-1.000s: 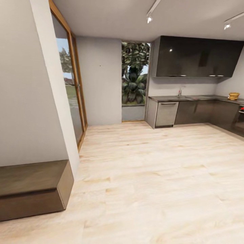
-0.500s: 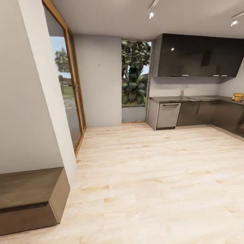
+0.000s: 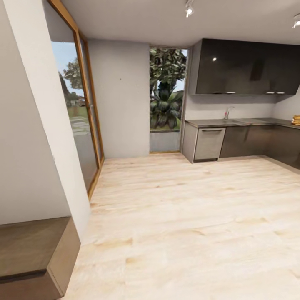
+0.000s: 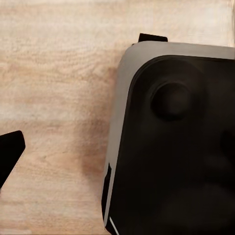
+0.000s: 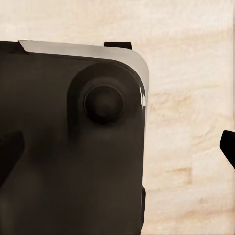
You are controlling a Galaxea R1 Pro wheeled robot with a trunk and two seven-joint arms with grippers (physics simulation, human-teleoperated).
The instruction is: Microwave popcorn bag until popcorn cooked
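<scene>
robot is out on the wood floor [image 3: 179, 216], kitchen desk [image 3: 241, 122] far off at right of frame. no popcorn bag or microwave spotted, so everything's left. both hands are open.

**Kitchen ahead, across the floor**

The kitchen [image 3: 233, 121] lies at the far right: glossy dark wall cabinets above a long grey steel bench [image 3: 241, 122] with dark fronts, running along the pale wall and turning the corner.
</scene>
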